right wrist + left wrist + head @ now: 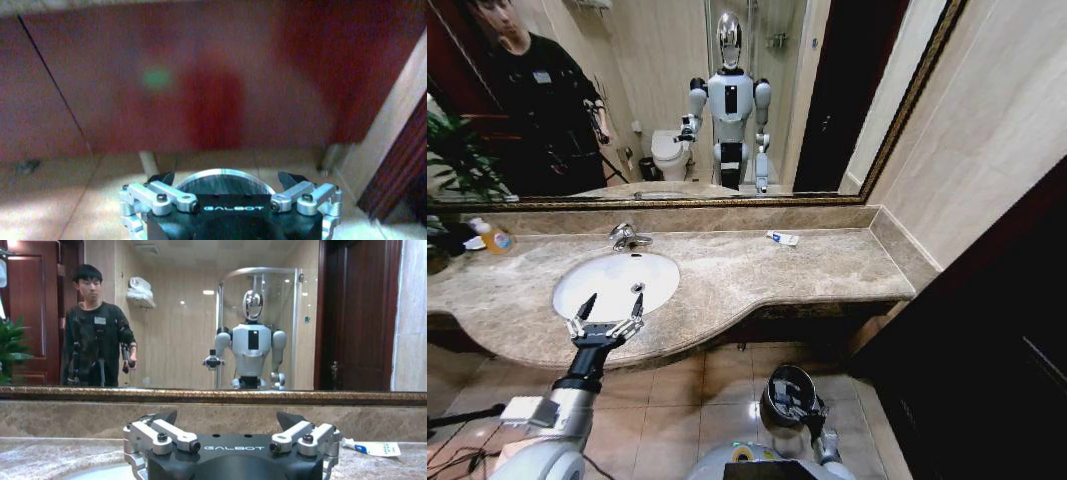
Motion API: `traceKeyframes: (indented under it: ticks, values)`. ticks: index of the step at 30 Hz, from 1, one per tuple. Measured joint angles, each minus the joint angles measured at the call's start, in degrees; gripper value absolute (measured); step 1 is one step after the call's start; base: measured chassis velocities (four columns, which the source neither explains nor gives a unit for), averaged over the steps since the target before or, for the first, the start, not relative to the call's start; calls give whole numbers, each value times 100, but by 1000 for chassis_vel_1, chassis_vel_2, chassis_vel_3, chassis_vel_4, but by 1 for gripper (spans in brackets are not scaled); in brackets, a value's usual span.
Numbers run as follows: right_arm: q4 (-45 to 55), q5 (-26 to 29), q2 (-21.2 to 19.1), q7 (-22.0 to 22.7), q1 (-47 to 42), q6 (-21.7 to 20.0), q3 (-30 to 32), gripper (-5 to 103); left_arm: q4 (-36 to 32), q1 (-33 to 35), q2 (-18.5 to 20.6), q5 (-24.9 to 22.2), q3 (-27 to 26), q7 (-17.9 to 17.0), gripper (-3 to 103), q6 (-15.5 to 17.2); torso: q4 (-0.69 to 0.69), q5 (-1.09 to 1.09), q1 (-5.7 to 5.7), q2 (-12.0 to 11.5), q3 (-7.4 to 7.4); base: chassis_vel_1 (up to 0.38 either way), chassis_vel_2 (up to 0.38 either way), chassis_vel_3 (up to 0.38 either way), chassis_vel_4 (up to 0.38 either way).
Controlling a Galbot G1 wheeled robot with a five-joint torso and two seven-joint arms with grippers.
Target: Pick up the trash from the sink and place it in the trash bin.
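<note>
On countertop, tube lengthwise.

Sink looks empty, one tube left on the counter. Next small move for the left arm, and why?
Probably swing the open left gripper from the sink rim toward the white-blue tube by the back wall. The right gripper is low over the trash bin.

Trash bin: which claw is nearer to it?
Right. The right claw hangs open just over the trash bin on the floor; the left claw, also open, is up at the sink rim.
</note>
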Motion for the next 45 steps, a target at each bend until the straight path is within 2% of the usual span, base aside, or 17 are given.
traceKeyframes:
  ticks: [4, 5, 7, 8, 14, 19, 22, 23, 26, 27, 29, 30, 33, 34, 37, 42, 45]
  values:
    - [1097, 32, -73, 58, -386, -212, 32, 100, 0, 0, 0, 0, 0, 0, 100, 0, 0, 0, 0, 0, 0, 0, 0, 0, 0]
    - [1097, 32, -73, 58, -386, -212, 32, 100, 0, 0, 0, 0, 0, 0, 100, 0, 0, 0, 0, 0, 0, 0, 0, 0, 0]
    - [1942, 76, -158, 63, -720, -427, 63, 100, 0, 0, 0, 0, 0, 0, 100, 0, 0, 0, 0, 0, 0, 0, 0, 0, 0]
    - [1942, 76, -158, 63, -720, -427, 63, 100, 0, 0, 0, 0, 0, 0, 100, 0, 0, 0, 0, 0, 0, 0, 0, 0, 0]
    - [3856, 188, -422, 111, -1434, -837, 162, 100, -1, 0, 0, 0, 0, 0, 100, 0, 0, 0, 0, 0, 0, 0, 0, 0, 0]
    - [4657, 371, -610, 194, -1597, -1125, 192, 100, 0, 0, 0, 0, 0, 0, 100, 0, -1, 0, 0, 0, 0, 0, 0, 0, 0]
    - [5097, 574, -787, 282, -1245, -1510, 253, 100, 0, 0, 0, 0, 0, 0, 100, 0, 0, 0, 0, 0, 0, 0, 0, 0, 0]
    - [5097, 574, -787, 282, -1245, -1510, 253, 100, 0, 0, 0, 0, 0, 0, 100, 0, 0, 0, 0, 0, 0, 0, 0, 0, 0]
    - [5209, 806, -1009, 345, -744, -1937, 254, 100, 0, 0, 0, 0, 0, 0, 100, 0, 0, 0, 0, 0, 0, 0, 0, 0, 0]
    - [5209, 806, -1009, 345, -744, -1937, 254, 100, 0, 0, 0, 0, 0, 0, 100, 0, 0, 0, 0, 0, 0, 0, 0, 0, 0]
    - [5082, 1113, -1316, 449, -223, -2329, 152, 100, 0, 0, 0, 0, 0, 0, 100, 0, 1, 1, 0, 0, 0, 0, 0, 0, 0]
    - [5082, 1113, -1316, 449, -223, -2329, 152, 100, 0, 0, 0, 0, 0, 0, 100, 0, 1, 1, 0, 0, 0, 0, 0, 0, 0]
    - [4684, 1477, -1631, 548, 458, -2672, 19, 100, -1, 0, 0, 0, 0, 0, 100, 0, 1, 1, 0, 0, 1, 0, 0, 0, 0]
    - [4684, 1477, -1631, 548, 458, -2672, 19, 100, -1, 0, 0, 0, 0, 0, 100, 0, 1, 1, 0, 0, 1, 0, 0, 0, 0]
    - [4195, 1794, -1888, 567, 1329, -2955, -141, 100, 0, 0, 0, 0, 0, 0, 100, 0, 1, 1, 1, -1, 1, 0, 0, 0, 0]
    - [3713, 1993, -2042, 547, 2004, -3140, -304, 100, -1, 0, 0, 0, 0, 0, 100, 0, 1, 1, 1, -1, 1, 0, 0, 0, 0]
    - [3063, 2122, -2142, 502, 2688, -3230, -552, 100, 0, 0, 0, 0, 0, 1, 100, 0, 0, 1, 1, 0, 1, 0, 0, 0, 0]
